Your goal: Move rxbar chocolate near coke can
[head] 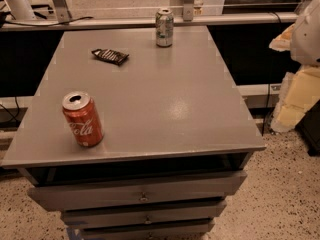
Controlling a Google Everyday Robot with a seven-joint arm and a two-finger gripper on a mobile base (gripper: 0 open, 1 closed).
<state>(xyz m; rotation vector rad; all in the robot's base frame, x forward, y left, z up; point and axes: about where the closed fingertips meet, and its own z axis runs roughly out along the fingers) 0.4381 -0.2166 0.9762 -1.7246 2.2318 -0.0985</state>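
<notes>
The rxbar chocolate [110, 56] is a flat black wrapper lying on the grey table top [165, 104] at the far left. The coke can [82, 119] is red with white script and stands upright near the front left corner. The bar is well apart from it, farther back. My gripper [289, 111] shows as pale cream parts under the white arm [307, 29] at the right edge of the view. It is off the table, to the right of it and far from both things. It holds nothing that I can see.
A silver-green can [164, 28] stands upright at the far edge of the table, right of the bar. Drawers [142, 194] sit below the table's front edge. A rail [150, 20] runs behind the table. The floor is speckled.
</notes>
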